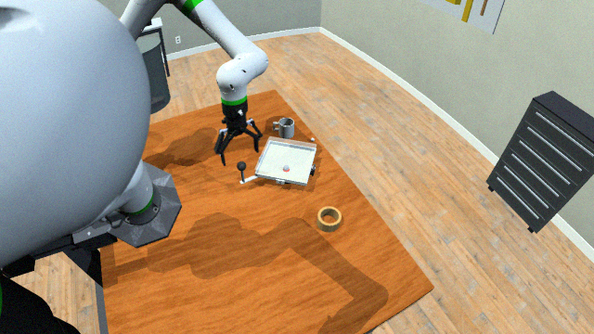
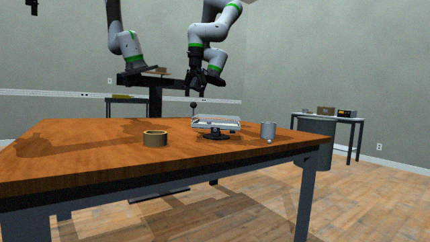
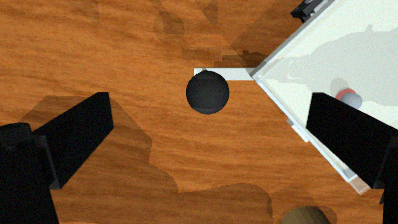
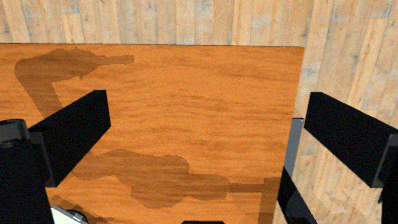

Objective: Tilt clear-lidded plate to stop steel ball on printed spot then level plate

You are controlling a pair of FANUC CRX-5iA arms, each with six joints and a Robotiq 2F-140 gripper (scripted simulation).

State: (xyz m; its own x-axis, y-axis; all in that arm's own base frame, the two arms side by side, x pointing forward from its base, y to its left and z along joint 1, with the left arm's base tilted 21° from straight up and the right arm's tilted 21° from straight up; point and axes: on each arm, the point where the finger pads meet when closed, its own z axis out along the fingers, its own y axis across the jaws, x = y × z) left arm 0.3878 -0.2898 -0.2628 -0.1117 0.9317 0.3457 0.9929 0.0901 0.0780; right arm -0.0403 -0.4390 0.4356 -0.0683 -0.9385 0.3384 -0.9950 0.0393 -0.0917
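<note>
The clear-lidded plate (image 1: 278, 155) (image 2: 215, 126) (image 3: 370, 55) looks close to level on its dark base; a slight tilt cannot be ruled out. The steel ball (image 1: 286, 167) (image 3: 352, 102) sits on the red printed spot (image 1: 287, 171) (image 3: 344, 93), partly covering it. A black knob (image 1: 241, 165) (image 2: 193, 105) (image 3: 207, 92) stands on a white bar at the plate's corner. My left gripper (image 1: 239, 157) (image 2: 194, 93) (image 3: 210, 110) is wide open and empty above the knob, not touching it. My right gripper (image 4: 208, 109) is open and empty, high over the table's edge, away from the plate.
A grey mug (image 1: 287, 128) (image 2: 268, 130) stands beside the plate, with a small pale ball (image 1: 313, 139) (image 2: 269, 142) near it. A tan ring (image 1: 329, 227) (image 2: 155, 140) (image 3: 305, 215) lies on the table (image 1: 260, 306) (image 2: 84, 168) on the plate's other side.
</note>
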